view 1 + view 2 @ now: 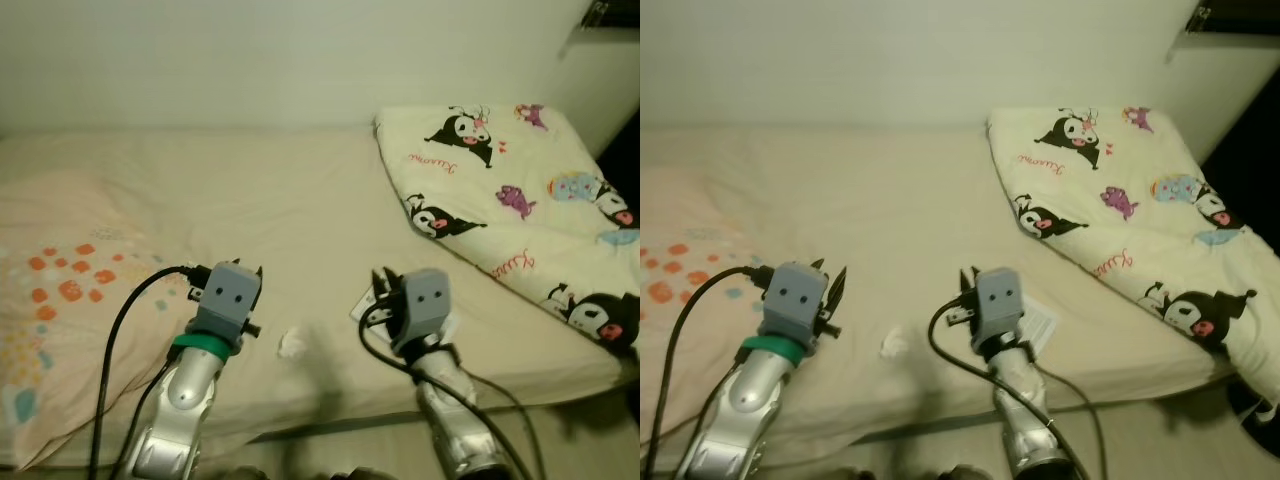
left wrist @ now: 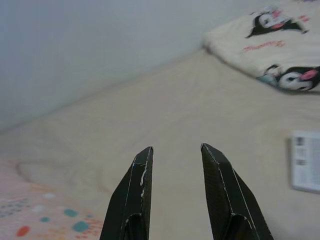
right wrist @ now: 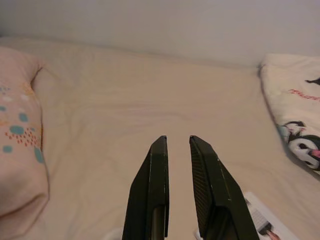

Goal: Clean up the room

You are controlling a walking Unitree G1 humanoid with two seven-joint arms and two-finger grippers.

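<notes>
white crumpled tissue [image 1: 292, 343] lies on the bed [image 1: 300, 200] between both grippers; feather-light and soft, pinch its raised middle. left gripper [image 2: 176, 154] fingers apart, right gripper [image 3: 177, 142] fingers slightly apart, empty.

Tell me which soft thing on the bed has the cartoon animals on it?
The folded blanket on the robot's right, cream with black-and-white cartoon figures. The pillow on its left has orange, yellow and teal spots.

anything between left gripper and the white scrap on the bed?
Nothing visible. The scrap lies on bare sheet between the two arms, just right of the left gripper, which is open and empty. The right gripper hangs beside it.
</notes>
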